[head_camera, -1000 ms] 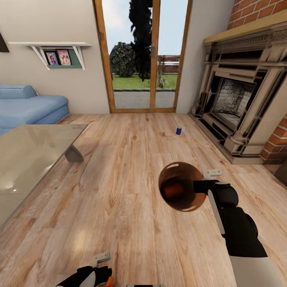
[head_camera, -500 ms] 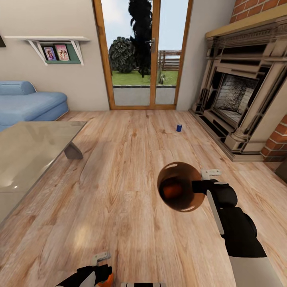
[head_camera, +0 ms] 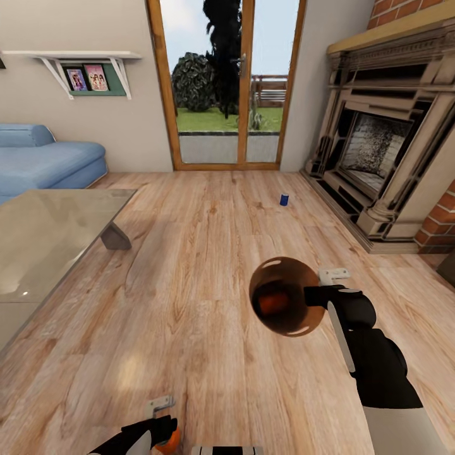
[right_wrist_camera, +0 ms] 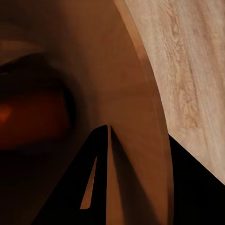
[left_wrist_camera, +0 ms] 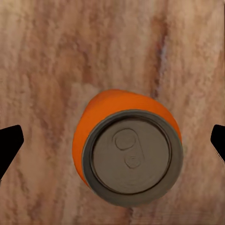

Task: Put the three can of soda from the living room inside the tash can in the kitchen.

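My right gripper (head_camera: 316,294) is shut on the rim of the brown-copper tash can (head_camera: 292,316), held above the floor and tipped with its mouth towards me. An orange can of soda (head_camera: 273,302) lies inside it and shows as an orange glow (right_wrist_camera: 28,115) in the right wrist view, where a finger (right_wrist_camera: 99,164) presses the bin wall (right_wrist_camera: 136,122). A second orange can (left_wrist_camera: 125,154) stands upright on the wood floor between the wide-apart fingers of my open left gripper (left_wrist_camera: 112,140), seen at the head view's lower edge (head_camera: 159,430). A dark blue can (head_camera: 284,200) stands far ahead near the fireplace.
A glass coffee table (head_camera: 50,240) fills the left side, with a blue sofa (head_camera: 44,164) behind it. The ornate fireplace (head_camera: 379,164) and brick chimney stand at right. A glazed wooden door (head_camera: 227,88) lies straight ahead across the light wood floor.
The whole head view has shifted slightly, so the camera moved. My left gripper sits in about the same place in the picture beside the orange can. The right gripper still holds the bin.
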`<state>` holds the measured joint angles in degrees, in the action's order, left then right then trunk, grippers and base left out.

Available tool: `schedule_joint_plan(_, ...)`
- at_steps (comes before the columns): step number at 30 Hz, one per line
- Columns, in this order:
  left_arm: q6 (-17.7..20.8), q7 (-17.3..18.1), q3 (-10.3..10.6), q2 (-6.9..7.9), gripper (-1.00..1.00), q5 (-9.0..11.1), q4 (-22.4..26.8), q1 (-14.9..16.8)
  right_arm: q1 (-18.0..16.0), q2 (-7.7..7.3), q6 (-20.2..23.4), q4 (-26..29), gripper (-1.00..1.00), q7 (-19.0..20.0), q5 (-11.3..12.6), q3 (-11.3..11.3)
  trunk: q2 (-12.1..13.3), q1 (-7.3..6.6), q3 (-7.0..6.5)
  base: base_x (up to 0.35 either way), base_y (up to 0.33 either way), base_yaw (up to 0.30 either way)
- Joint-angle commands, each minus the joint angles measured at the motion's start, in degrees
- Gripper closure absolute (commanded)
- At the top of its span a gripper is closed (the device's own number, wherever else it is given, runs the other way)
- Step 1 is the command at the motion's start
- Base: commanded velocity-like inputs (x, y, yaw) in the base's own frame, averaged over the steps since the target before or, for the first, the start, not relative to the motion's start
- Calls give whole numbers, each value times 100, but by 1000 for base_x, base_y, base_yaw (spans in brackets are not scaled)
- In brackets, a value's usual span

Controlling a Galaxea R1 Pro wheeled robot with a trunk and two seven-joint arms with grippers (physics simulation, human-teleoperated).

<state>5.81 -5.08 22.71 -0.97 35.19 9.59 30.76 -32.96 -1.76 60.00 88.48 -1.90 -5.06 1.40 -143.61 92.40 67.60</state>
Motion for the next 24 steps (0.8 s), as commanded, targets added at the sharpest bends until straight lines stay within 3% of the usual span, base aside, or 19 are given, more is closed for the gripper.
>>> schedule_joint_plan(1,-14,0,-1,0,-100,-1,0,0,-2,1,0,3,100,23,40,1,0,-1,-1,0,0,0)
schedule_joint_plan(4,-51,-1,2,0,-100,-2,-1,0,-1,1,0,2,100,23,40,1,0,-1,-1,0,0,0)
schedule_joint_plan(13,-156,-2,5,-8,-100,-4,-2,0,5,-7,0,2,100,23,40,1,-12,23,199,0,0,0)
schedule_joint_plan(24,-201,-2,28,-16,-100,-26,-4,0,9,-8,0,3,100,23,40,1,-12,23,199,0,0,0)
